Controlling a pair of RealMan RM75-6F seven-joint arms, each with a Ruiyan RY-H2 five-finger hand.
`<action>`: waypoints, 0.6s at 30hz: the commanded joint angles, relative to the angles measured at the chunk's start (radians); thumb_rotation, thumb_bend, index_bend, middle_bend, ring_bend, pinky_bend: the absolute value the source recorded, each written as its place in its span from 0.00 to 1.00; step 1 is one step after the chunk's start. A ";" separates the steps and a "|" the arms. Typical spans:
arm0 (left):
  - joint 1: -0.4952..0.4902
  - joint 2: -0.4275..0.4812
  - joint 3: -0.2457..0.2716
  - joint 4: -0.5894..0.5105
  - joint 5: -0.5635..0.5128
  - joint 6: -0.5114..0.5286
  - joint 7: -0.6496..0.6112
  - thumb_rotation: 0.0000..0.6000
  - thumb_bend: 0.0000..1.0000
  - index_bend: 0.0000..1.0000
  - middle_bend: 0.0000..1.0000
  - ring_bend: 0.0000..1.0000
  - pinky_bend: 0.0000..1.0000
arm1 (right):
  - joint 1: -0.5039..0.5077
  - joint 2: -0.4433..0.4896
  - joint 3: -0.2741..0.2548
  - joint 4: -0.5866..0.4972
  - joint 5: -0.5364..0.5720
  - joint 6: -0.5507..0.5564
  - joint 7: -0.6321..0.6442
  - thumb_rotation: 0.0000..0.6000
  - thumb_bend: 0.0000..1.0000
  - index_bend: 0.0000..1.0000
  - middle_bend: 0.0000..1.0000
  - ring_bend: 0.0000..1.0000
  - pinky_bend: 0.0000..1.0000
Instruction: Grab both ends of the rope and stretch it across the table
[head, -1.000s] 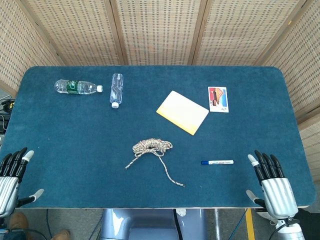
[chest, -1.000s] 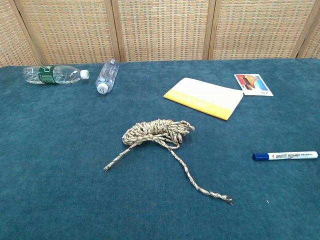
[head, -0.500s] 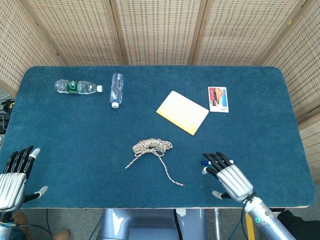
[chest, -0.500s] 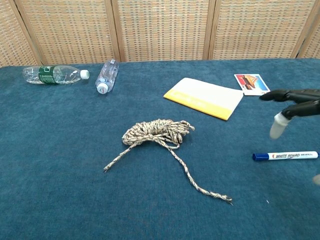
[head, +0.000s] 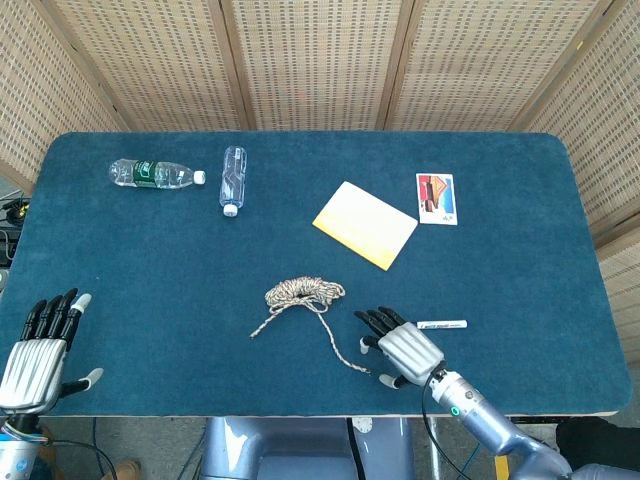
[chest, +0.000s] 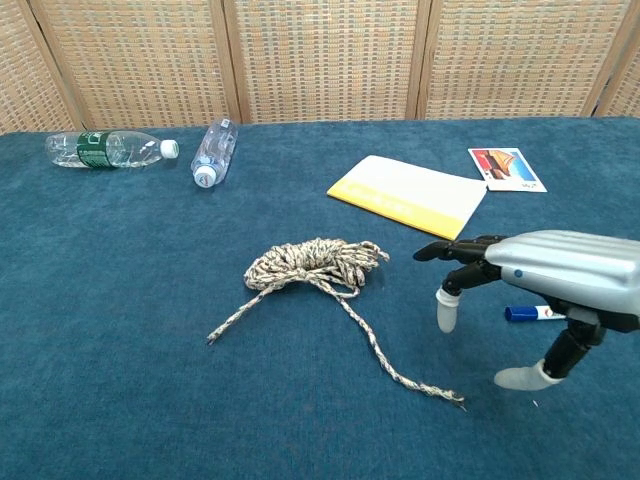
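Note:
A beige braided rope lies bundled (head: 304, 292) (chest: 315, 264) mid-table, with one loose end (head: 254, 333) (chest: 213, 338) trailing front-left and another (head: 364, 371) (chest: 455, 400) front-right. My right hand (head: 403, 349) (chest: 545, 285) hovers open, palm down, just right of the front-right end, touching nothing. My left hand (head: 42, 345) stays open at the table's front-left corner, far from the rope; the chest view does not show it.
A whiteboard marker (head: 442, 325) (chest: 531, 313) lies partly behind my right hand. A yellow notebook (head: 365, 224) (chest: 408, 196) and a card (head: 436, 198) (chest: 506, 168) sit further back right. Two plastic bottles (head: 152, 174) (head: 232, 179) lie at the back left.
My right hand has swept left from the front-right corner past the marker to the rope's right end. My left hand has sunk slightly at its corner. The rope has not moved.

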 joint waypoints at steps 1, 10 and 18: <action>-0.002 -0.002 -0.001 0.001 -0.001 0.000 0.002 1.00 0.00 0.00 0.00 0.00 0.00 | 0.016 -0.049 0.006 0.031 0.046 -0.006 -0.058 1.00 0.23 0.38 0.00 0.00 0.00; -0.003 -0.011 0.004 0.009 0.018 0.011 0.008 1.00 0.04 0.00 0.00 0.00 0.00 | 0.032 -0.120 -0.003 0.051 0.121 -0.007 -0.130 1.00 0.28 0.41 0.00 0.00 0.00; -0.001 -0.009 0.008 0.007 0.019 0.016 0.006 1.00 0.06 0.00 0.00 0.00 0.00 | 0.059 -0.181 -0.002 0.056 0.258 -0.022 -0.225 1.00 0.29 0.41 0.00 0.00 0.00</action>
